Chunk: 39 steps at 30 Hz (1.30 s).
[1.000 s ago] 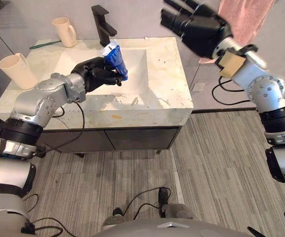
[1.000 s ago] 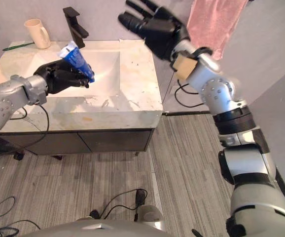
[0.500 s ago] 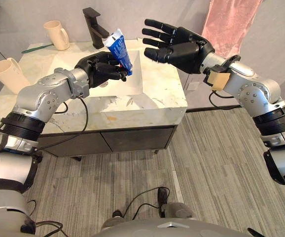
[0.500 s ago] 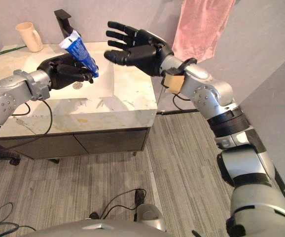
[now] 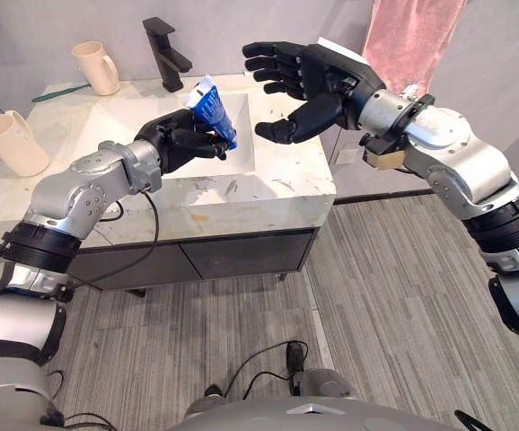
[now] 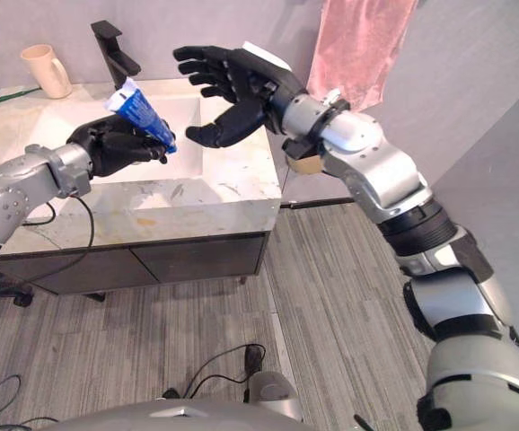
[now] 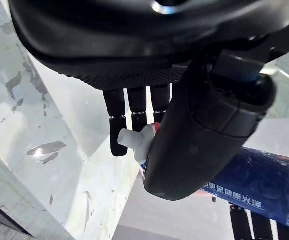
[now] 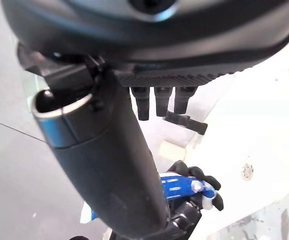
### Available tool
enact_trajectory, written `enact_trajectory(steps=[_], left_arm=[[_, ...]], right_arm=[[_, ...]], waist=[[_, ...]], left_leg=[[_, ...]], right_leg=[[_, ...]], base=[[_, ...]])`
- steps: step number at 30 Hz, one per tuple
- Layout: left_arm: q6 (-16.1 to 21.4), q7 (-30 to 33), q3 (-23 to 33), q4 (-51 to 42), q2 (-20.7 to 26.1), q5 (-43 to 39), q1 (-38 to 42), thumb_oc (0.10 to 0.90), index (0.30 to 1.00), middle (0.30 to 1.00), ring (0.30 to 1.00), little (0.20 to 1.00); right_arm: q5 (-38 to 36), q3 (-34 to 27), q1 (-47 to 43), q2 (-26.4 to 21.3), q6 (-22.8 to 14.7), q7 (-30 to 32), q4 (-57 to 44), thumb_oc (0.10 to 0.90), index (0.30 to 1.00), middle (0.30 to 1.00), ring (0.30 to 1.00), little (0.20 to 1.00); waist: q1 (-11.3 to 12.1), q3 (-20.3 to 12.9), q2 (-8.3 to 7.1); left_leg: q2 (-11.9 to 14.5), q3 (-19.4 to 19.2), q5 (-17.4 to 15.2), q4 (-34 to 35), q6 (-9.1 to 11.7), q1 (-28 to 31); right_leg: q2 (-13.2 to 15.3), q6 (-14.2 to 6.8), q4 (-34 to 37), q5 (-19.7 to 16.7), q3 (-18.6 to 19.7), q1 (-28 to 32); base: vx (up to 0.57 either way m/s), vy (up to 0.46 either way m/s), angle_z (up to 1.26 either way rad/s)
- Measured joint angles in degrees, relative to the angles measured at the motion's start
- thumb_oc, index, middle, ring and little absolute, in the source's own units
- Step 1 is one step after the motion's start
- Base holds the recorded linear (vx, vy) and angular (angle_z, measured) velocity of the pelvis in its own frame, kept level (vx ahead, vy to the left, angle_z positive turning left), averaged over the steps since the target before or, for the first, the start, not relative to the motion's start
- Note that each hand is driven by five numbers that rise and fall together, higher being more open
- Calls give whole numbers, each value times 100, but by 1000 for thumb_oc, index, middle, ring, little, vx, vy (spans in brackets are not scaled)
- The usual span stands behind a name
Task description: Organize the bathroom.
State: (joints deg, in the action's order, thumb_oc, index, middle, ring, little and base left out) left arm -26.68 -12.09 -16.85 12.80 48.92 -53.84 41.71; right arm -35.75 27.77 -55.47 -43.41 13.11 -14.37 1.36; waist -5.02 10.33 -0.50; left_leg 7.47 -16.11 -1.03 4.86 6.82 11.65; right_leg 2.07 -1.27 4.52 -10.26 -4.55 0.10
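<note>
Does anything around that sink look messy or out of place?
The countertop is smeared with greyish marks near its front edge, and a green toothbrush lies loose beside a cup. The left hand holds a blue tube.

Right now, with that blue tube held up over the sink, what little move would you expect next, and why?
Probably the right hand closes in to take the blue tube. The left hand grips the tube's lower end above the sink, leaving its upper end free, and the right hand hangs open beside it, palm facing the tube, not touching.
</note>
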Motion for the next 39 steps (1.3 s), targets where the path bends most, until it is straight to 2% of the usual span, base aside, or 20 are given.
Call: enact_trajectory(steps=[5,9,14,19,20,21,22,24,26,30,31,32,34,35,36,38,39], left_arm=[[0,-17,2,0,-142,22,-56,400,300,300,300,300],[-1,-20,4,1,-156,27,-56,400,300,300,300,300],[-1,-29,28,1,-189,28,-56,400,300,300,300,300],[-3,-17,28,1,-188,34,-56,400,300,300,300,300],[-8,-12,28,1,-188,35,-56,400,300,300,300,300],[-8,-12,28,1,-188,35,-56,400,300,300,300,300],[-14,-12,28,1,-188,37,-56,400,300,300,300,300],[-15,-10,28,1,-199,39,-56,400,300,300,300,300],[-17,-7,28,1,-222,44,-55,400,300,300,300,300],[-58,-49,35,1,-262,46,-53,400,300,300,300,300],[-69,-51,38,2,-301,42,-52,400,300,300,300,300],[-70,-43,38,2,-304,43,-53,400,300,300,300,300],[-72,-11,39,3,-303,49,-53,400,300,300,300,300],[-96,0,39,4,-304,54,-53,400,300,300,300,300],[-96,0,39,4,-304,54,-53,400,300,300,300,300],[-104,-1,39,3,-307,53,-53,400,300,300,300,300],[-105,4,54,4,-314,53,-53,400,300,300,300,300]], right_arm=[[170,177,-17,333,36,140,-4,800,900,900,900,900],[168,391,-112,405,108,234,-4,800,900,900,900,900],[161,424,-147,697,282,479,0,800,900,900,900,900],[163,435,-151,815,293,535,18,800,900,900,900,900],[164,435,-164,814,293,568,18,714,771,771,771,771],[164,435,-164,814,293,568,18,714,771,771,771,771],[174,434,-181,814,293,614,18,573,559,559,559,559],[182,434,-181,814,293,616,18,552,528,528,528,528],[189,436,-185,814,293,612,17,576,564,564,564,564],[396,461,-227,811,292,624,34,591,587,587,587,587],[397,485,-252,787,292,626,46,800,900,900,900,900],[393,491,-258,782,292,626,47,800,900,900,900,900],[373,492,-260,782,292,625,45,737,806,806,806,806],[374,492,-286,782,291,628,46,664,695,695,695,695],[374,492,-286,782,291,628,46,664,695,695,695,695],[378,493,-304,783,292,631,45,456,385,385,385,385],[379,497,-304,783,292,630,45,400,300,300,300,300]], waist=[[86,-5,9],[151,-9,16],[176,-13,19],[212,-15,23],[228,-16,23],[228,-16,23],[234,-18,25],[233,-19,25],[232,-20,26],[239,-24,29],[242,-29,26],[243,-30,26],[241,-32,27],[242,-33,27],[242,-33,27],[244,-38,27],[249,-43,28]], left_leg=[[13,13,0,-1,0,-2],[16,29,0,-1,0,38],[19,101,0,0,0,76],[23,160,4,-1,6,67],[24,161,4,-1,6,67],[24,161,4,-1,6,67],[25,161,4,-1,6,66],[26,162,4,-1,6,64],[28,162,4,-2,6,64],[28,162,4,-1,6,64],[29,163,4,-1,6,64],[30,163,4,-1,6,64],[30,164,4,-1,6,64],[30,164,5,-1,6,64],[30,164,5,-1,6,64],[31,166,4,-1,6,62],[32,169,4,0,6,57]], right_leg=[[-6,7,0,-5,-15,9],[-6,10,0,-3,-31,54],[3,28,1,11,-104,125],[8,37,1,18,-153,136],[8,41,1,21,-153,137],[8,41,1,21,-153,137],[7,44,1,23,-155,136],[6,45,1,24,-157,136],[5,48,1,26,-157,135],[3,50,1,27,-158,135],[3,51,1,29,-159,135],[3,52,1,29,-159,135],[3,52,1,29,-159,136],[3,52,1,29,-160,136],[3,52,1,29,-160,136],[2,52,1,30,-162,137],[3,53,1,30,-164,138]], base=[[0,0,0],[0,0,0],[6,1,7],[-1,0,5],[0,0,0],[0,0,0],[0,0,0],[0,0,0],[0,0,0],[0,0,0],[0,0,0],[0,0,0],[0,0,0],[0,0,0],[0,0,0],[0,0,0],[0,0,0]])
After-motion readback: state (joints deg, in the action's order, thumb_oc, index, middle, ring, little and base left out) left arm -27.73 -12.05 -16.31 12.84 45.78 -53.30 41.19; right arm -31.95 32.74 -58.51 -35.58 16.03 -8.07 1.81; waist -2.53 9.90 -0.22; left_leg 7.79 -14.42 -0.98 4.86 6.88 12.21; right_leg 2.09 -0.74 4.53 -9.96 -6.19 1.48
